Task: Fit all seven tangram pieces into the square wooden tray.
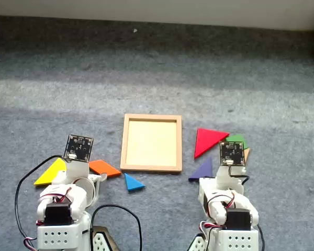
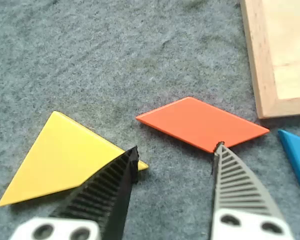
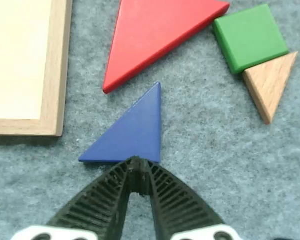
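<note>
Seven pieces point(image 1: 209, 140) lie outside the wooden tray point(image 1: 151, 168).

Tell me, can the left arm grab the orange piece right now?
Probably yes. The left gripper is open just beside the orange piece, and nothing lies on top of it or between them.

Square wooden tray point(image 1: 151, 168): flat on the surface, floor bare. Yellow triangle point(image 2: 60, 157): corner at the black tip of the left fingers point(image 2: 115, 185). Orange parallelogram point(image 2: 202, 123): edge at the pale tip. Light blue triangle point(image 2: 296, 155): just beside. Dark blue triangle point(image 3: 132, 132): edge at the tips of the right fingers point(image 3: 110, 197). Red triangle point(image 3: 155, 35), green square point(image 3: 250, 36) and plain wood triangle point(image 3: 269, 85): beyond it, the last two touching.
</note>
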